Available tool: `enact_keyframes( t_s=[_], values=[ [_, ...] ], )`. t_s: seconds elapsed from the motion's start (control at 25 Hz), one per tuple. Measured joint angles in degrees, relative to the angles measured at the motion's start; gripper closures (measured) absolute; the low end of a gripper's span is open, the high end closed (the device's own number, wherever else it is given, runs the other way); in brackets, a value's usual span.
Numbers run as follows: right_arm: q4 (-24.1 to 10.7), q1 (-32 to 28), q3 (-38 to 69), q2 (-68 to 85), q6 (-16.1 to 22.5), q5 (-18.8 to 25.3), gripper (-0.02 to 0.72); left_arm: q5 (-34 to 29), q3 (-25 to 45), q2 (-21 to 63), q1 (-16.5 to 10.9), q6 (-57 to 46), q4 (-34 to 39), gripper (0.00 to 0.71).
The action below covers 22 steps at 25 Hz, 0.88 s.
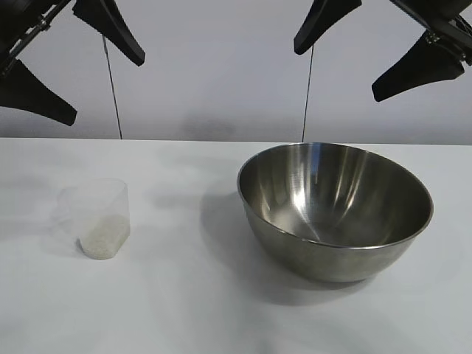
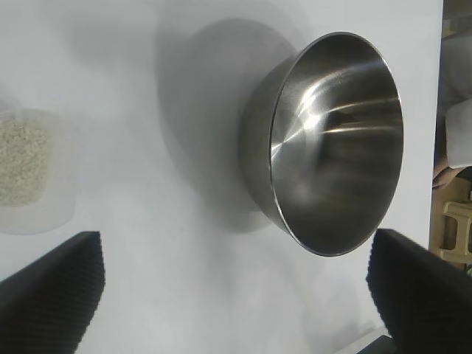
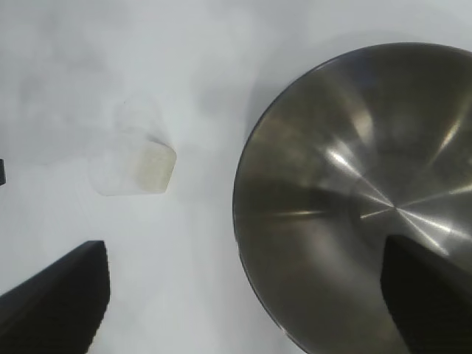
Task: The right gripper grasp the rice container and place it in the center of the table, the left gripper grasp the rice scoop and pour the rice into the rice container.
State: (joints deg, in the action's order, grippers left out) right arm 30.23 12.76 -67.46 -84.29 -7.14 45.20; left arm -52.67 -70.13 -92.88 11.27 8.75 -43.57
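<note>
Left gripper (image 1: 70,70) high at far left, fingers spread wide, holding nothing. Right gripper (image 1: 372,55) high at far right, likewise wide apart, touching nothing. Rice container (image 1: 335,210) stands right of centre on the table (image 1: 192,295). Rice scoop (image 1: 99,219), with rice (image 1: 103,236) inside, stands at left, well apart.

1. A pale grey wall (image 1: 214,81) of flat panels stands behind the worktop.
2. Two thin dark vertical seams (image 1: 112,88) divide the panels.
3. The white worktop (image 1: 199,295) is evenly lit, with soft shadows.
4. Beyond another edge, cluttered pale furniture (image 2: 457,228) shows indistinctly.
</note>
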Motion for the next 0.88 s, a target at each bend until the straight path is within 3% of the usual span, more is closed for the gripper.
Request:
enact_keyframes(
  t_s=[0.24, 0.32, 0.48, 0.68, 0.88],
  values=[
    [-0.1, 0.0, 0.0, 0.0, -0.1, -0.7, 0.010, 0.0, 0.0, 0.0, 0.0, 0.0, 0.0, 0.016],
    [-1.8, 0.0, -0.1, 0.0, -0.8, -0.6, 0.010, 0.0, 0.0, 0.0, 0.0, 0.0, 0.0, 0.016],
    [-12.6, 0.0, -1.2, 0.0, 1.7, 1.9, 0.010, 0.0, 0.0, 0.0, 0.0, 0.0, 0.0, 0.016],
    [-29.5, 0.0, -1.3, -1.3, 12.8, 6.1, 0.010, 0.0, 0.0, 0.0, 0.0, 0.0, 0.0, 0.016],
    [-32.9, -1.6, -1.3, -6.4, 14.7, 6.0, 0.010, 0.0, 0.0, 0.0, 0.0, 0.0, 0.0, 0.016]
  ],
)
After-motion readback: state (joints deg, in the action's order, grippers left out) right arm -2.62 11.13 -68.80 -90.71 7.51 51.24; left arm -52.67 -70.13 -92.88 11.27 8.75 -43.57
